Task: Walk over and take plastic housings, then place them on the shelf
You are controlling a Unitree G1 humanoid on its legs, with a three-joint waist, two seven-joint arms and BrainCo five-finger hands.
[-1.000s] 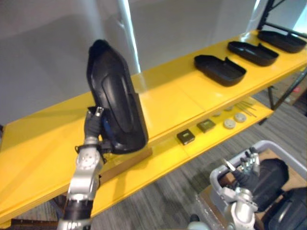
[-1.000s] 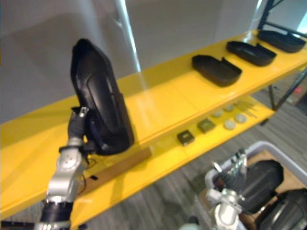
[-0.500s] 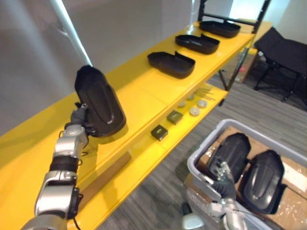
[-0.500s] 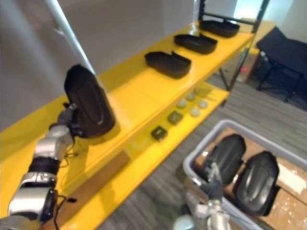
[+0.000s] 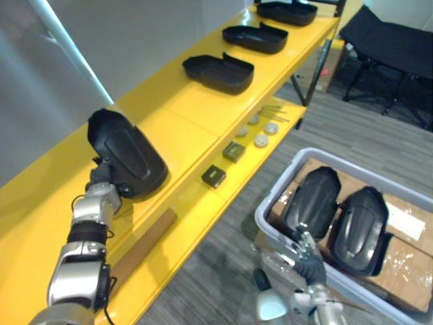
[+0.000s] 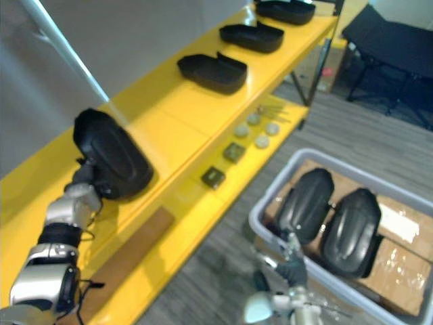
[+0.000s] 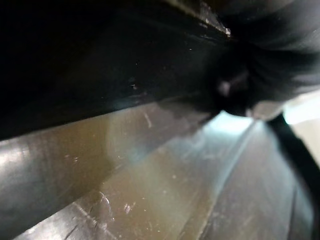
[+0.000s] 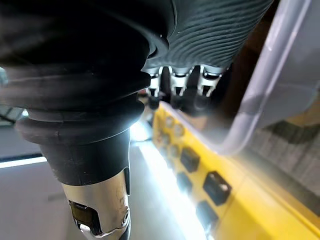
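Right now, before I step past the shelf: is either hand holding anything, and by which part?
The left hand grips a black plastic housing by the rim at its near end; the right hand holds nothing.

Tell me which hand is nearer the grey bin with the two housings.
Right. The right hand hangs just by the grey bin's near corner. The left hand is far off at the yellow shelf, against the black plastic housing there.
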